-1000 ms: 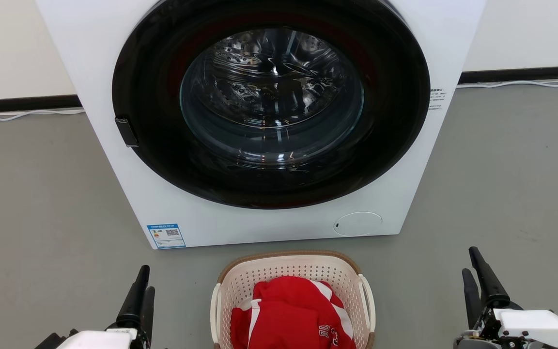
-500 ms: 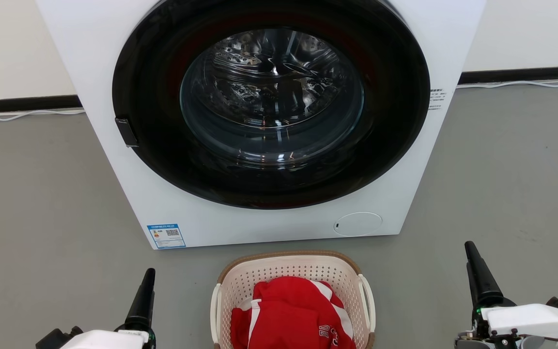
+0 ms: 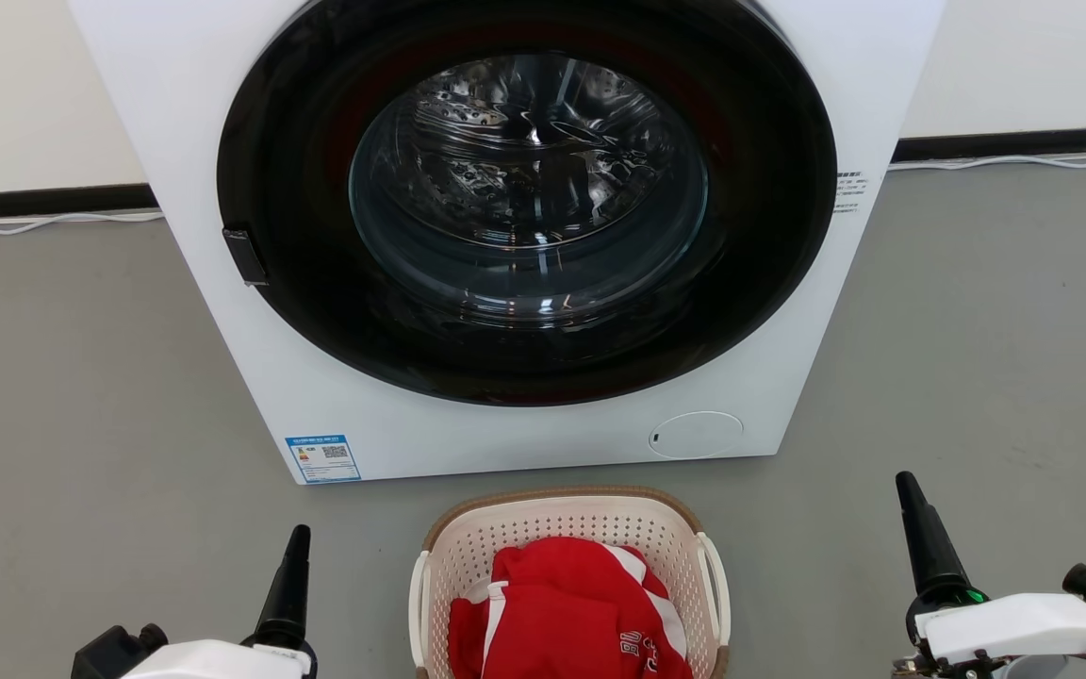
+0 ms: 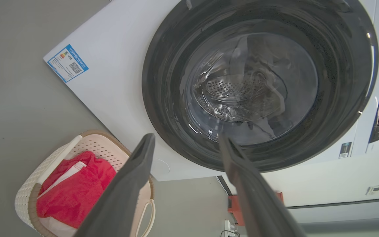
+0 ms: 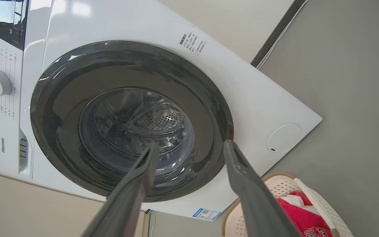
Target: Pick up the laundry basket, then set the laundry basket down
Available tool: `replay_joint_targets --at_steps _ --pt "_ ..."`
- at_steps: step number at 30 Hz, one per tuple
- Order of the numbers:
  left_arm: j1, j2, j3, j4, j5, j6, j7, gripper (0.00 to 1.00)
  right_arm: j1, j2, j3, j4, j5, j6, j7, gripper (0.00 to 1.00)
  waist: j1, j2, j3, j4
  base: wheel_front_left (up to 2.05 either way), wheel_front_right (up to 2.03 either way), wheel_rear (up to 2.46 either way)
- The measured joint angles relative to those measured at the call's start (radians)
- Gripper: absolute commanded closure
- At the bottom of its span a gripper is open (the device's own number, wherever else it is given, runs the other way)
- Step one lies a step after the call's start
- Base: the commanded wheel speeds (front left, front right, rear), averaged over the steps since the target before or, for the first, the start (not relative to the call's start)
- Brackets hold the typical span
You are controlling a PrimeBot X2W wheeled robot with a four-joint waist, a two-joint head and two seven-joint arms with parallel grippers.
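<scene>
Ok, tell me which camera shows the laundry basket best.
The head view: the laundry basket sits centred, both handles and the red clothes showing, only its near end cut off. The left wrist view shows it tilted, one side behind a finger. The right wrist view catches just a corner past a finger.

The laundry basket (image 3: 562,523) was seen on the floor (image 3: 81,396) just before the washing machine (image 3: 524,236), a garment (image 3: 562,613) laid in it.

We see a white front-load washer (image 3: 505,443) w/ round black-rimmed glass door (image 3: 524,189) ahead of the fingers (image 3: 920,538), blue label (image 3: 322,457) btm-left; red cloth (image 3: 552,613) btwn them.
</scene>
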Motion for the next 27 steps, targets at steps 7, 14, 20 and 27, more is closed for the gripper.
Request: replay_joint_targets --at_steps 7,14,20,27 --pt "0.000 0.001 -0.012 0.010 0.108 0.000 -0.021 0.00 0.000 -0.018 0.011 -0.012 -0.097 0.000 -0.024 0.00 0.0000 0.0000 -0.001 -0.001 0.00 0.00 0.00" --pt "0.000 0.007 -0.020 0.015 0.200 0.000 -0.036 0.00 0.000 -0.035 0.029 -0.015 -0.186 0.000 -0.042 0.00 0.0000 0.0000 -0.002 0.000 0.00 0.00 0.00" --pt "0.000 0.015 -0.027 0.019 0.319 0.000 -0.061 0.00 0.000 -0.046 0.039 -0.016 -0.297 0.000 -0.064 0.00 0.0000 0.0000 -0.004 0.000 0.00 0.00 0.00" --pt "0.000 0.023 -0.031 0.019 0.429 0.000 -0.082 0.00 0.000 -0.057 0.047 -0.015 -0.396 0.000 -0.086 0.00 0.0000 0.0000 -0.005 0.000 0.00 0.00 0.00"
